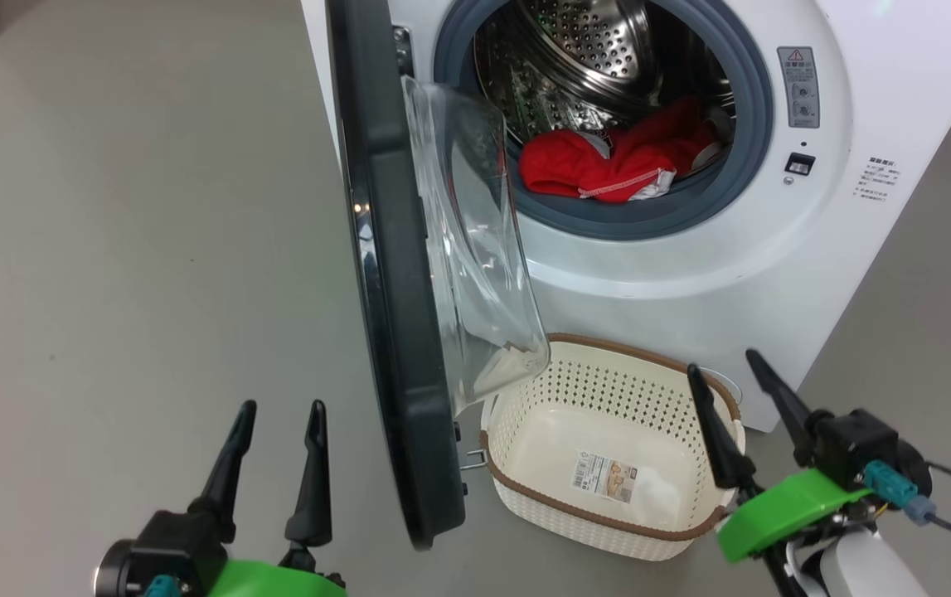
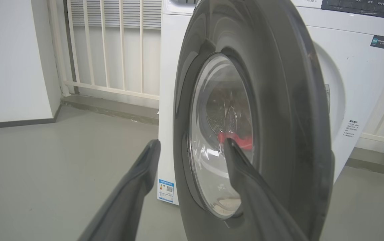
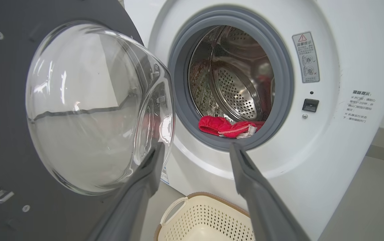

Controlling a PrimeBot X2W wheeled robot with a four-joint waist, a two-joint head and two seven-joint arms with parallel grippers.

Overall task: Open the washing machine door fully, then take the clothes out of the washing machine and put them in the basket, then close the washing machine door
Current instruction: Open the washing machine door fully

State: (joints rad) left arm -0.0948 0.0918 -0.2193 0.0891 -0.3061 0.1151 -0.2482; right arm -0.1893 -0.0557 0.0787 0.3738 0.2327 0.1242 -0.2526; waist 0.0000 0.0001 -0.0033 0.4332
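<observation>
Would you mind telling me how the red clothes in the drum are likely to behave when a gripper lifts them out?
The clothes lie crumpled in the drum, so they will probably sag and trail from a pinch. They look like thin fabric, so likely light. Being bunched together, several pieces may come up at once.

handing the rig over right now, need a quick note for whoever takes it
Left gripper open, empty, on the outer side of the washing machine door.
Right gripper open, empty, near the basket.
The clothes lie in the washing machine drum; the basket sits on the floor below the opening, no clothes in it.
Done: door swung open.
Left: widen it if needed, clothes into basket, close door.
</observation>
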